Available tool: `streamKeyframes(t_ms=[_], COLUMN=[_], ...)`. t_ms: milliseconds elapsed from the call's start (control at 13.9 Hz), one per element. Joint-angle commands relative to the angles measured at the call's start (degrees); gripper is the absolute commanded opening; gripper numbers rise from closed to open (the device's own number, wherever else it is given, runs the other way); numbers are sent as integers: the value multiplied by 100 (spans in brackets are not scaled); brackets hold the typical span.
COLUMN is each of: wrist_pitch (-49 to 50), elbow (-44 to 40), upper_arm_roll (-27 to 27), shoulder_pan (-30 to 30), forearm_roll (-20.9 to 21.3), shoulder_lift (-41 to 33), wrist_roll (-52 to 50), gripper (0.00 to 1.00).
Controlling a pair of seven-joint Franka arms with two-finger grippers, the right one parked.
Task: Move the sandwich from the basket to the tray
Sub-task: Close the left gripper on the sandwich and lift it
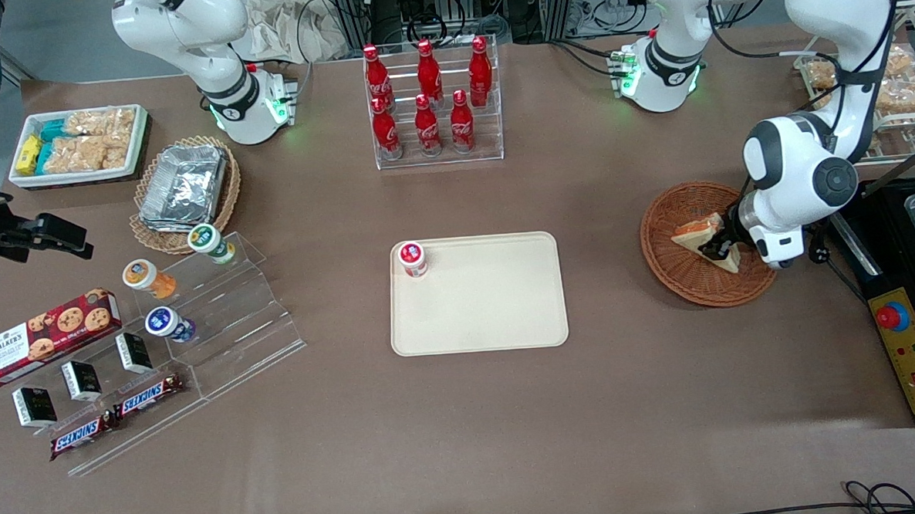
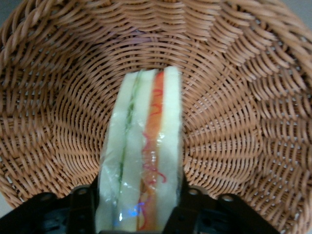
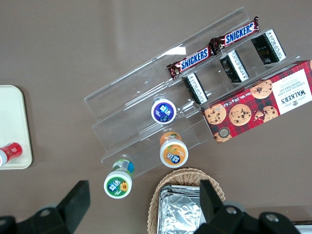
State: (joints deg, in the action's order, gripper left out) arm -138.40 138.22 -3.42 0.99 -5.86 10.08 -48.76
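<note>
One hand (image 1: 723, 247) clamped on sandwich (image 1: 697, 235) inside basket (image 1: 670, 267); tray (image 1: 491, 317) holding a small jar (image 1: 413, 258).

The left arm's gripper (image 1: 723, 247) hangs low (wrist bent downward), fingers (image 2: 83, 209) clamped on something.

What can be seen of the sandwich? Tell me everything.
The sandwich is a clear-wrapped triangular wedge: pale white bread layers, with orange-red filling and a thin green streak along its cut edge. It stands on edge in the basket, toward the working arm's end of the table. The gripper is shut on it, one finger on each bread face.
</note>
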Motion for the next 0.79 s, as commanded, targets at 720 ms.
streamKeyframes(t_ms=[720], wrist_pitch=[3871], elbow=[-2947], upper_arm_roll=[51], shoulder_pan=[59], forearm_roll=[85], shoulder_lift=[-692], wrist_roll=[189], gripper=[32])
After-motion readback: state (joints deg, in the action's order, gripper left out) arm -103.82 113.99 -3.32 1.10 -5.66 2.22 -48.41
